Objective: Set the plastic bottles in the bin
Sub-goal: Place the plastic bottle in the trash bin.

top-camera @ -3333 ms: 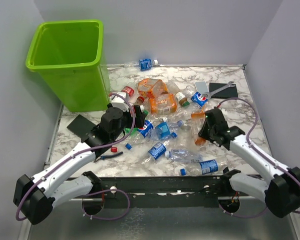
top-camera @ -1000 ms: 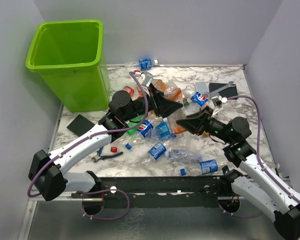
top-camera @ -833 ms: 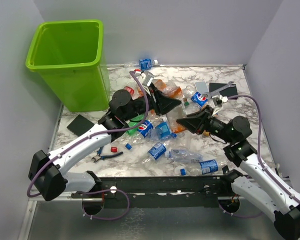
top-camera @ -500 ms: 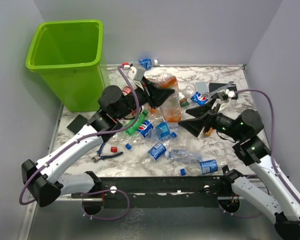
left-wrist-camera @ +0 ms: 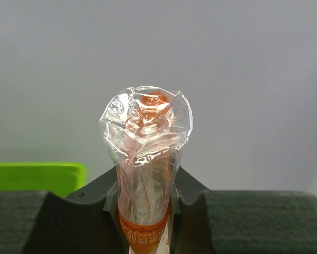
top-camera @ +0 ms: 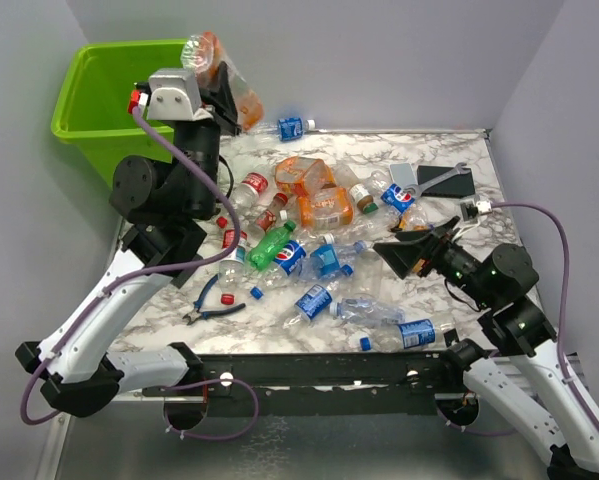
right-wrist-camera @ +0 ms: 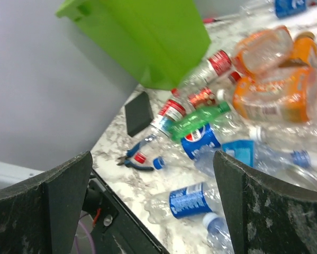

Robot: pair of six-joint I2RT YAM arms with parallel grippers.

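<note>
Top view: left gripper (top-camera: 220, 100) raised high, jaws clamped on crushed orange-tinted bottle (top-camera: 229, 72), just beside right rim of lime-green bin (top-camera: 97, 95) at far left corner. Loose bottles (top-camera: 319, 255) heaped mid marble table (top-camera: 479, 215). Blue-handled pliers (top-camera: 205, 300) near front left. Right gripper (top-camera: 407, 256) raised, right of heap, jaws wide apart, holding nothing.

Left wrist view: fingers pinch bottle's body. Crumpled end sticks up against grey wall. Green bin edge at lower left.

Right wrist view: fingers spread at frame sides, nothing between. Beyond them: bottles, pliers, black pad (right-wrist-camera: 138, 112), bin.
</note>
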